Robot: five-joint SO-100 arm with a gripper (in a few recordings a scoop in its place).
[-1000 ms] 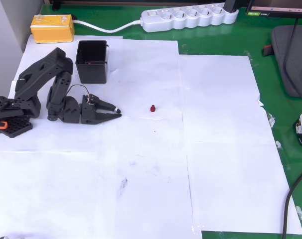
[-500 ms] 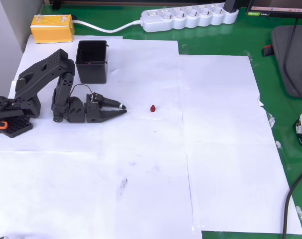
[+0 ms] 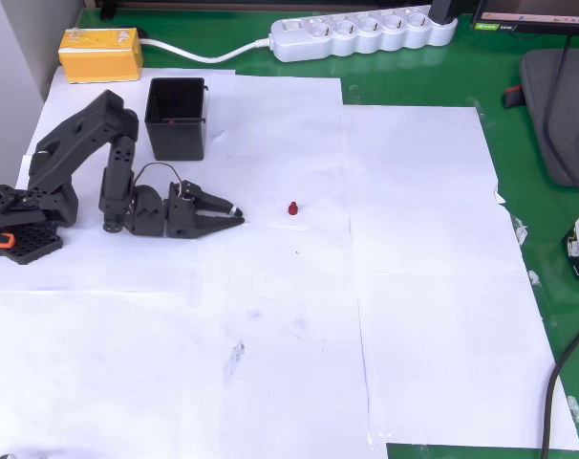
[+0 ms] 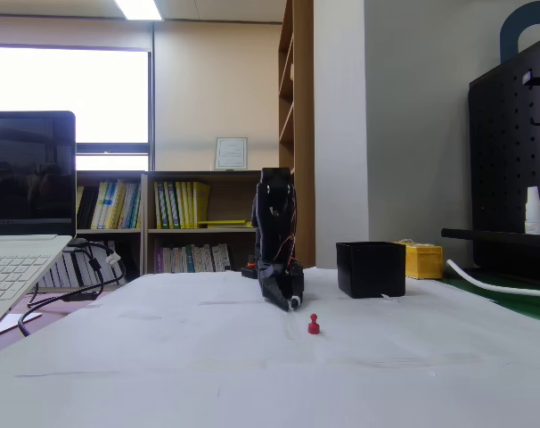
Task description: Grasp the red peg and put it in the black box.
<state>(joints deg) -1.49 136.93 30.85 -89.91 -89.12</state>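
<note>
Overhead view: claw (image 3: 236,214) parted, bare paper before red peg (image 3: 292,207).

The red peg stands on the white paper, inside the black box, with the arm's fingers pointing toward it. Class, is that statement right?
Not quite. The red peg stands on the white paper out in the open, well apart from the black box, not inside it. The overhead view shows this. The rest holds: the gripper reaches toward the peg, its fingers short of it.

Folded black plastic arm, low over table; black two-finger gripper (image 3: 234,215) (image 4: 290,301) pointing right in overhead view, fingers slightly parted.
</note>
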